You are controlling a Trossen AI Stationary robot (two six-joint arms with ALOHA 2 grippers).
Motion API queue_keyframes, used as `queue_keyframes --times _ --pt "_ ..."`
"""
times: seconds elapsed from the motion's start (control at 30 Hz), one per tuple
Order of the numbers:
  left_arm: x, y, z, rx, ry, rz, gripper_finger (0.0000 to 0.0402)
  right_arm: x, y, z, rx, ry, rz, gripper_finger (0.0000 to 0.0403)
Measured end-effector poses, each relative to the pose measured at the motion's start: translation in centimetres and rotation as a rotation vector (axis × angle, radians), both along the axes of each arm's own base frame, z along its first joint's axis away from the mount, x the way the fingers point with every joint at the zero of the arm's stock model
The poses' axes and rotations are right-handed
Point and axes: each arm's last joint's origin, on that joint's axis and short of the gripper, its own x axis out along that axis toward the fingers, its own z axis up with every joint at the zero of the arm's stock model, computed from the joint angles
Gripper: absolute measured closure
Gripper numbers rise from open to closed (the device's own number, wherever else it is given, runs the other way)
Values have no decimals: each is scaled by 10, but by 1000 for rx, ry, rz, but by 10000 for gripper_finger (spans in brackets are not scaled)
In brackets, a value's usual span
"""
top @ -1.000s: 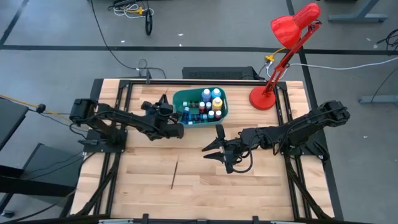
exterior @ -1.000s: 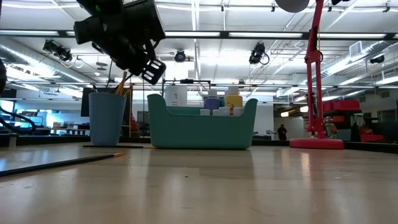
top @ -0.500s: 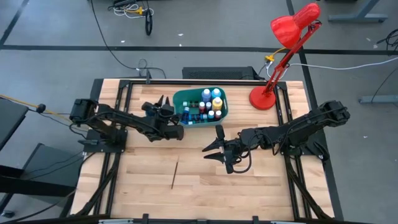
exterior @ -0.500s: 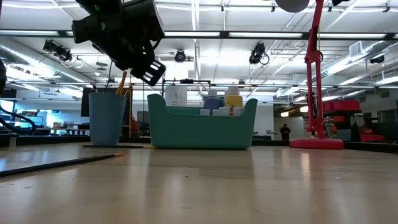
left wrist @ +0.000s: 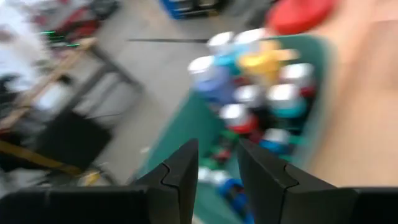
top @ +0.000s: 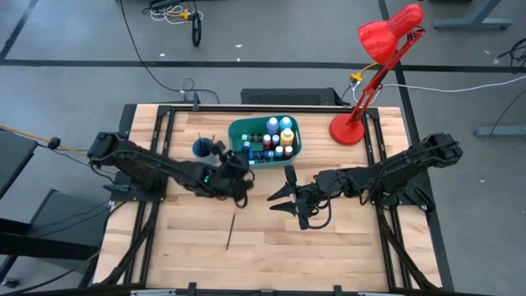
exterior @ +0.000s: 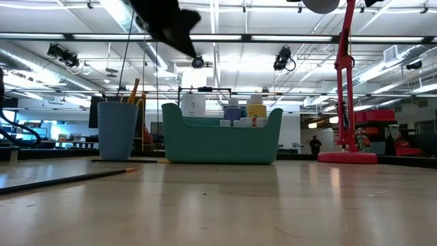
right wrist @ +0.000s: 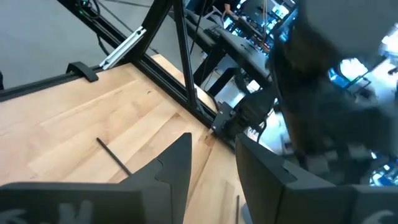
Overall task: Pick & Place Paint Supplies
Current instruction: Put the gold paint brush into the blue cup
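Jaws, left gripper (left wrist: 214,163): you are seeing them standing slightly parted with nothing between them, pointing toward the bottles; in the high view this gripper (top: 236,177) is hanging just beside the near-left corner of the bin.

Jaws, right gripper (right wrist: 213,163): you are seeing them standing apart and gripping nothing; in the high view this gripper (top: 283,197) is waiting over bare wood at mid-bench, well apart from every supply.

Bench (top: 345,238): you are looking at a wooden top that is carrying only two loose supplies.

Teal bin (top: 238,130): you are finding it toward the far edge of the bench, holding the paint bottles (top: 275,138), some upright and some lying on their sides; caps are showing above its rim in the low view. Judged from this, the bottle share of the job is looking done.

Blue cup (top: 202,148): you are finding it just left of the bin, with brushes (exterior: 134,92) standing in it.

Loose brush (top: 231,230): you are finding one thin dark brush lying flat on the bench toward the near-left, well apart from both grippers. By this count it and a second brush by the cup are the items remaining, so the job is nearing its end.
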Motion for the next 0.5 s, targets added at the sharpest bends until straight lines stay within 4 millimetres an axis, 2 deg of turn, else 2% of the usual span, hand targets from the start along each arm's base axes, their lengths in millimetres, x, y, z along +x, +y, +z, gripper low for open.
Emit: queue_keyframes --times 0.23,0.37,0.5 --pt "-5 -45 17 -185 -6 -230 280 0 0 0 71 15 -12 275" --pt "-13 -67 12 -393 -11 -312 280 0 0 0 68 14 -16 275" --pt "-19 -88 6 -644 -61 -301 280 0 0 0 68 13 -18 275"
